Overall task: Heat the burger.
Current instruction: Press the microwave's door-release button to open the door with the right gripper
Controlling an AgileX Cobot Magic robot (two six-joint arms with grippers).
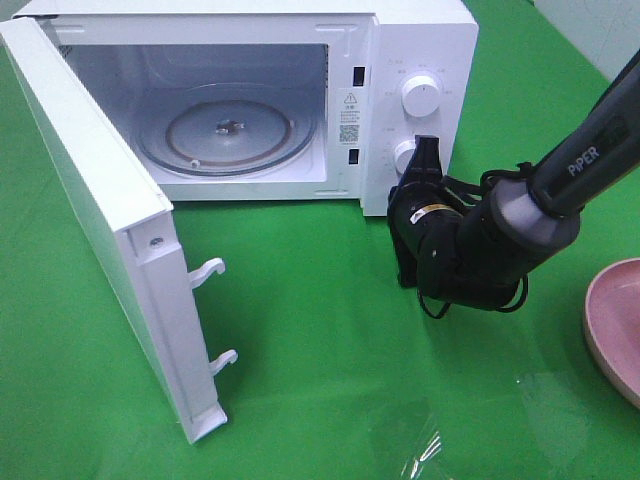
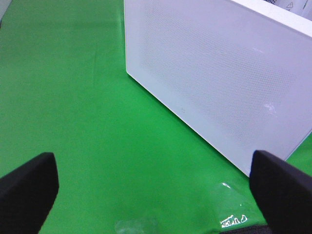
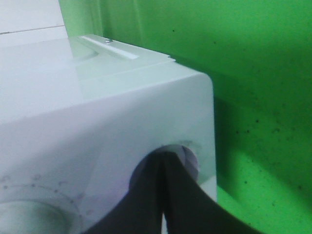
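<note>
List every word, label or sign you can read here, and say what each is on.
"PiPER": on the right arm.
Sticker on the microwave frame: warning triangle and QR code, print too small.
Marks around the upper dial: too small.
Yellow label on that arm's wrist: too small.

The right gripper (image 3: 163, 157), fingers pressed together, covers most of the lower knob (image 3: 189, 157) at its tip; whether it touches the knob cannot be told. Just beside it, the other dial (image 3: 34, 214) is blurred and cut by the picture's edge, its tick marks unreadable. In the high view, the sticker (image 1: 348, 117) and the panel lettering near that gripper are too small to read. The pink plate (image 1: 612, 315), well apart from it, runs off the edge. The left gripper (image 2: 152, 168) shows only two fingertips; the door (image 2: 219, 83) ahead of it is cropped.
</note>
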